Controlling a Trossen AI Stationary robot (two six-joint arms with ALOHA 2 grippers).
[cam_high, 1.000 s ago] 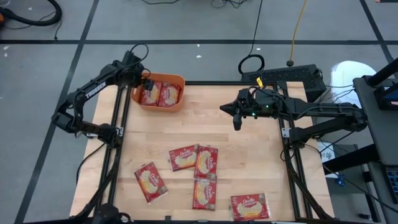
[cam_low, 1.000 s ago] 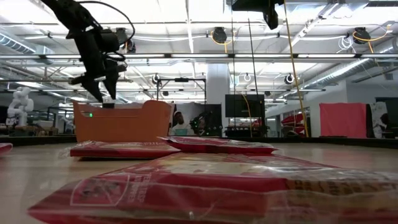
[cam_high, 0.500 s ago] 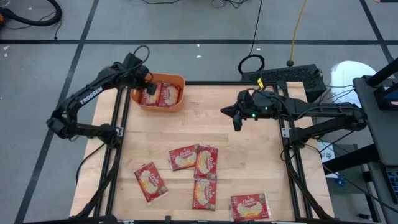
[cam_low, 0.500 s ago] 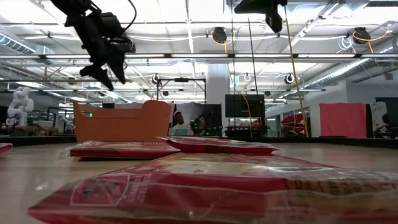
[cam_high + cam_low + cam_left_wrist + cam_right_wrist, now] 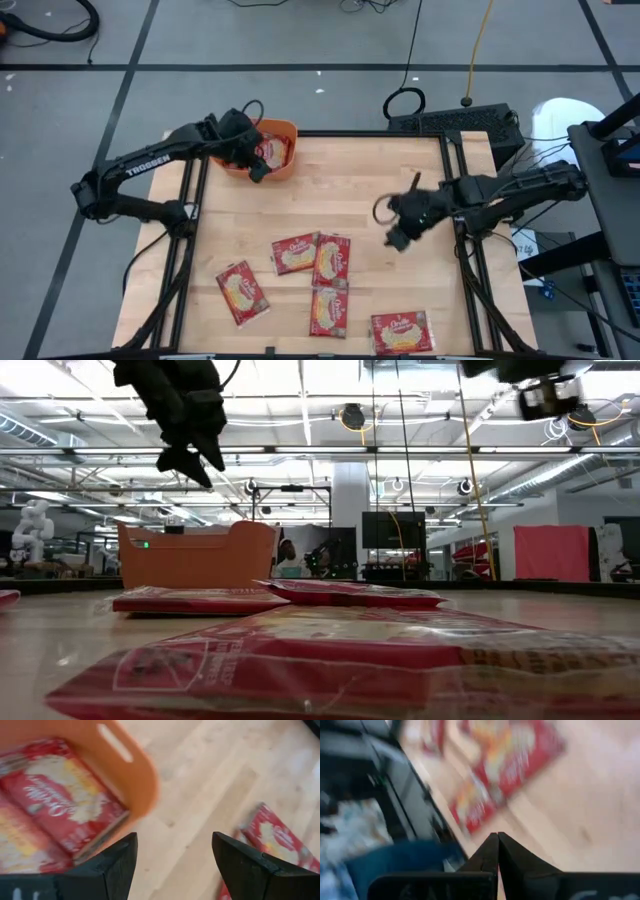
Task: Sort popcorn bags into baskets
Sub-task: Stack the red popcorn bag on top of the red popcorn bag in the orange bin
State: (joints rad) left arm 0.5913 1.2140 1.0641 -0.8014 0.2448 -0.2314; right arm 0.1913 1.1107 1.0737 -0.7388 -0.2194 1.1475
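Orange basket [image 5: 276, 150]: bench's 11 o'clock corner, popcorn bags [image 5: 65, 810] lying inside.
Loose popcorn bags [image 5: 318, 262]: five flat on the bench [image 5: 400, 300], 5 to 7 o'clock.
Left pincer [image 5: 257, 170]: spread wide, empty, at the basket's near rim.
Right pincer [image 5: 394, 240]: clenched, empty, above bare wood toward 3 o'clock.
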